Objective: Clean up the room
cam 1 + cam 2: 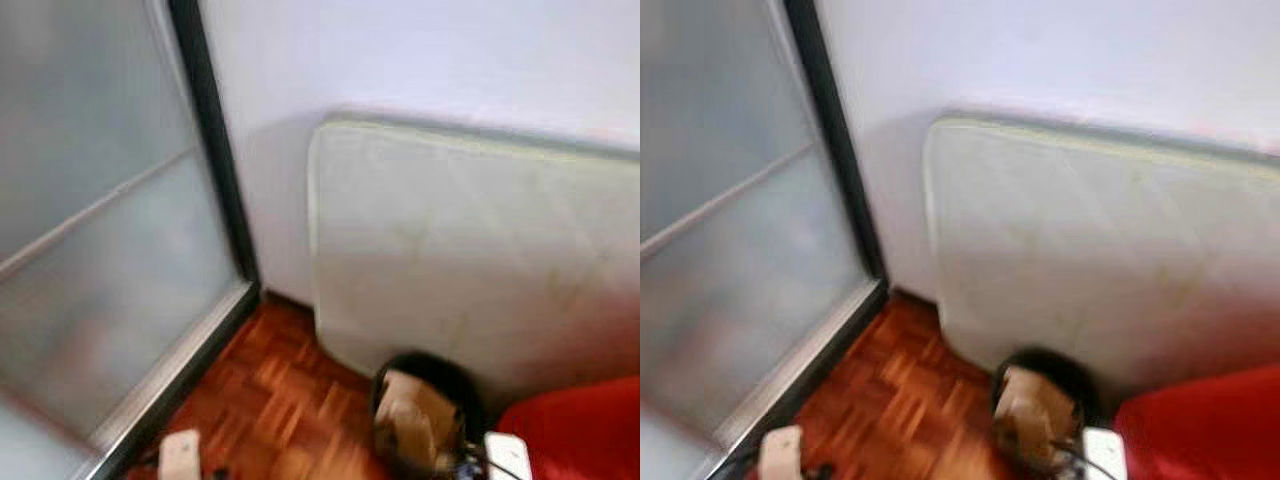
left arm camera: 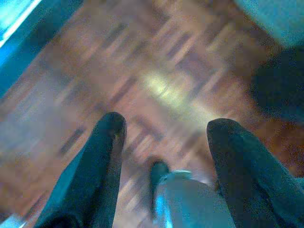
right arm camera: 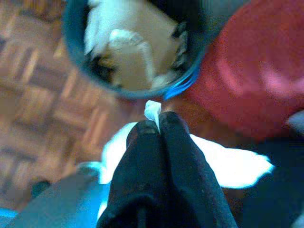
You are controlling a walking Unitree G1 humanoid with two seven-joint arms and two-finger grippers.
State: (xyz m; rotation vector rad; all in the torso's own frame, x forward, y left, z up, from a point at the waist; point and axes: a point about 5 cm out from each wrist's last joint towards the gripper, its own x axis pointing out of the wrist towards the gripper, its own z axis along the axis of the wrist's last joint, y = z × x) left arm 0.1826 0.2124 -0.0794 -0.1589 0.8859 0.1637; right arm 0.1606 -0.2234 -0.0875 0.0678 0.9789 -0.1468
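Note:
A black round bin (image 1: 455, 378) stands on the parquet floor against a leaning mattress, with crumpled brown paper (image 1: 415, 420) inside. In the right wrist view my right gripper (image 3: 154, 122) is shut on a white tissue (image 3: 228, 164), which hangs just short of the bin's rim (image 3: 76, 57) and beside a red cushion (image 3: 266, 71). My left gripper (image 2: 166, 126) is open and holds nothing. It hovers over bare parquet, with the dark bin (image 2: 280, 85) off to one side.
A frosted glass sliding door (image 1: 100, 250) with a dark frame runs along the left. A pale mattress (image 1: 470, 250) leans on the white wall ahead. The red cushion (image 1: 585, 430) lies at the bottom right. Open parquet (image 1: 270, 400) lies between door and bin.

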